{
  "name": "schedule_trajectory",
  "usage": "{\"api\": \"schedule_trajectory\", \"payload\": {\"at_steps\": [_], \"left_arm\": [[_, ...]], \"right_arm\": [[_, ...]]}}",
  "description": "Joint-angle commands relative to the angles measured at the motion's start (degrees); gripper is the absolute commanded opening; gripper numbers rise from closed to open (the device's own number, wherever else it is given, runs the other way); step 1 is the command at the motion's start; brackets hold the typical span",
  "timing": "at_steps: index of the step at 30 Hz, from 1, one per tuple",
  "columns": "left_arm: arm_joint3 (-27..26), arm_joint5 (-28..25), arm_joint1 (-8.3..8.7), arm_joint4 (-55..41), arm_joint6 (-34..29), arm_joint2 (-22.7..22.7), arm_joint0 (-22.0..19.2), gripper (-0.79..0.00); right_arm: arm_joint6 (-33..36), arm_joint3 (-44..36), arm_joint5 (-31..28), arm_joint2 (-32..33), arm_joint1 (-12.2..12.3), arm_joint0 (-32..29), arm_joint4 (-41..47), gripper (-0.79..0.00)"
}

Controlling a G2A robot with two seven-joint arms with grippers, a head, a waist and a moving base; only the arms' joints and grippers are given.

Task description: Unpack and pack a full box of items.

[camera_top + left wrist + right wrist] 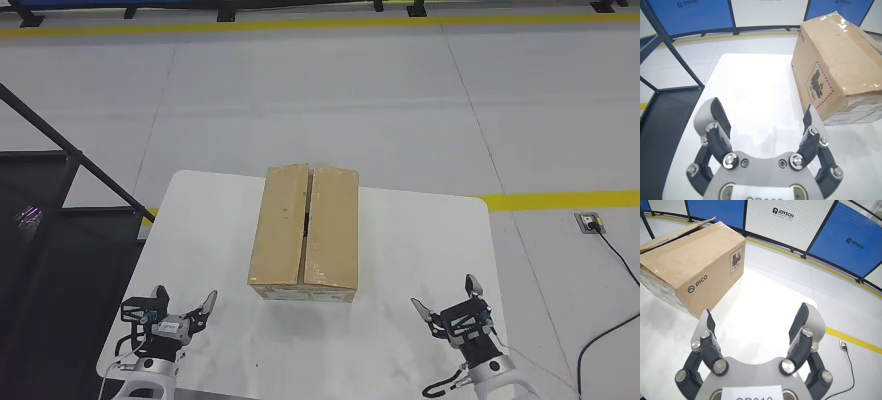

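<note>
Cardboard box: centre of white table, long axis from near edge to far edge, flap seam lengthwise. Left gripper, right gripper: near corners, released, empty.

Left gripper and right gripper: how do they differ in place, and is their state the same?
The left gripper is at the box's left side, the right gripper at its right side. The left gripper is next to a black rack; the right gripper is next to floor with a yellow line. Both are open and hold nothing.
</note>
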Motion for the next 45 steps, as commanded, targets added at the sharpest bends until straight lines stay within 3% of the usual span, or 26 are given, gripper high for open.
{"api": "schedule_trajectory", "payload": {"at_steps": [1,5,11,15,19,28,34,39,45], "left_arm": [[0.00,0.00,0.00,0.00,0.01,0.00,0.00,0.000],[0.35,-0.22,-0.06,-1.44,-0.63,-0.12,-0.19,0.000],[2.62,0.89,-0.46,-2.52,-2.48,1.22,-4.06,0.000],[5.34,1.89,-0.76,-1.79,-3.52,2.85,-7.24,0.000],[8.32,4.57,-1.15,-1.90,-5.15,3.97,-10.28,0.000],[8.15,3.41,-1.21,-1.60,-5.25,4.58,-10.55,0.000],[8.94,-0.28,-1.51,-0.90,-6.43,7.54,-12.85,0.000],[10.55,-0.31,-1.95,-0.52,-6.18,9.76,-14.67,0.000],[10.91,-1.06,-2.27,-0.54,-5.47,11.06,-15.16,0.000]], "right_arm": [[0.01,0.00,0.00,0.00,0.00,0.00,-0.01,0.000],[-0.62,-0.12,-0.24,-0.25,-0.06,0.05,0.51,0.000],[-4.98,0.64,3.58,-1.45,-0.78,1.33,4.23,0.000],[-5.13,-0.96,7.45,-2.12,-1.12,1.39,2.24,0.000],[-5.01,-2.37,7.46,-2.12,-1.11,0.97,0.91,0.000],[-5.74,-1.79,6.31,-1.81,-1.12,0.85,1.02,0.000],[-6.52,-0.43,2.04,-3.23,-0.97,2.59,-5.26,0.000],[-2.80,-0.98,0.64,-7.15,-0.93,4.84,-17.71,0.000],[-2.73,-1.11,0.62,-7.32,-0.92,4.87,-18.38,0.000]]}}
